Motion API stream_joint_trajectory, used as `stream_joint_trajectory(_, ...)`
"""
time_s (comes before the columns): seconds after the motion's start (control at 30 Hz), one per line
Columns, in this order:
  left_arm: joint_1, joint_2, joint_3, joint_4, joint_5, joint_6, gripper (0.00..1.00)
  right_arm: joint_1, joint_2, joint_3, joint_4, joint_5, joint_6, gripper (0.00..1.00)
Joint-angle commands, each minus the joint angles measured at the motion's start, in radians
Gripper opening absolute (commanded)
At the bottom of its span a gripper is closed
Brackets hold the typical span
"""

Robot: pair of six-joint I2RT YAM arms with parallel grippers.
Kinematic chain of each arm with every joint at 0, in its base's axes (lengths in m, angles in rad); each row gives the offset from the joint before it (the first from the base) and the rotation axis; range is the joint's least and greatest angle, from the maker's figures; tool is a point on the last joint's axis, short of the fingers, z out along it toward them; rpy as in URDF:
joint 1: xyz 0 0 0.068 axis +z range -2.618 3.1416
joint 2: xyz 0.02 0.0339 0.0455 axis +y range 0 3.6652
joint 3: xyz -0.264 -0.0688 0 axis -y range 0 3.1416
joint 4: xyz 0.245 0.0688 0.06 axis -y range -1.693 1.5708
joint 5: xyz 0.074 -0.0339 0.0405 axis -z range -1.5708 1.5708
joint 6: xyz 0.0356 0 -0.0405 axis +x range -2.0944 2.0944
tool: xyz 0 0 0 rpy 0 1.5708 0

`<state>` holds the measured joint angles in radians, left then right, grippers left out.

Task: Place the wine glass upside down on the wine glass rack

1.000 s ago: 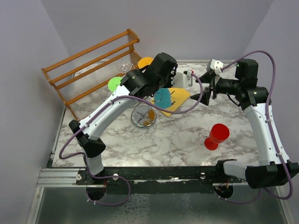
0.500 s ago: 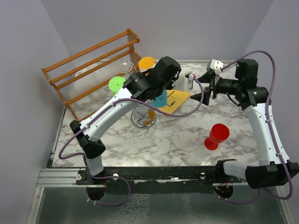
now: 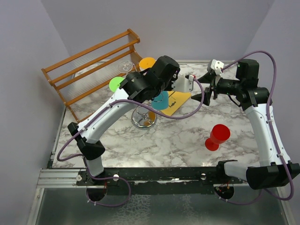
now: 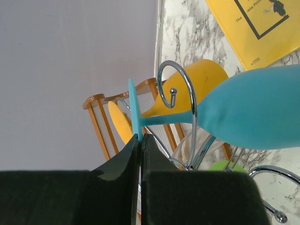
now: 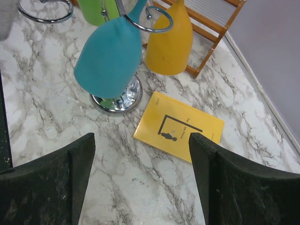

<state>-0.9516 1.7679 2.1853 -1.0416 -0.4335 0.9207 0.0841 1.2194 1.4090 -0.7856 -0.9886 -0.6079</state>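
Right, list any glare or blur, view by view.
Top external: evenly lit, sharp; the rack's shiny round chrome base glints. Left wrist: the black left gripper close up looks soft; opaque teal wine glass crisp. Right wrist: bright reflections on that base.

Mid-bench (image 3: 187,140), left of centre: wine glass rack (image 3: 143,118). Behind it, far-left corner: wooden shelf rack (image 3: 89,70). Flat on bench just right of rack base: booklet (image 5: 180,127). Upside down at rack's curled arm: wine glass (image 5: 108,58) (foot pinched in left hand (image 4: 139,140)). Hung just beside, far side: second glass (image 5: 168,47). Hung at rack's left: third glass (image 5: 98,9). Front right, well apart: fourth glass (image 3: 216,137).
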Motion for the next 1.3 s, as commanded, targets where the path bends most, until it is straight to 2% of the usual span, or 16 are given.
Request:
stream_joint_trajectory(0.0,-0.016,-0.045,0.050,-0.030,0.067,-0.019,0.00,-0.001,0.002,-0.001,0.011,0.013,-0.004,0.80)
stream_joint_trajectory(0.27,-0.027,-0.039,0.079,-0.049,0.116,-0.022,0.00,0.000,-0.003,-0.004,0.012,0.015,-0.004,0.81)
stream_joint_trajectory(0.6,-0.037,-0.016,0.056,0.049,0.163,-0.053,0.00,0.000,-0.012,-0.005,0.011,0.013,-0.003,0.81)
stream_joint_trajectory(0.97,-0.038,0.017,0.020,0.145,0.122,-0.058,0.00,0.000,-0.027,-0.009,0.012,0.016,-0.001,0.81)
stream_joint_trajectory(1.27,-0.037,0.011,-0.015,0.179,0.028,-0.066,0.00,0.000,-0.031,-0.008,0.015,0.035,0.010,0.81)
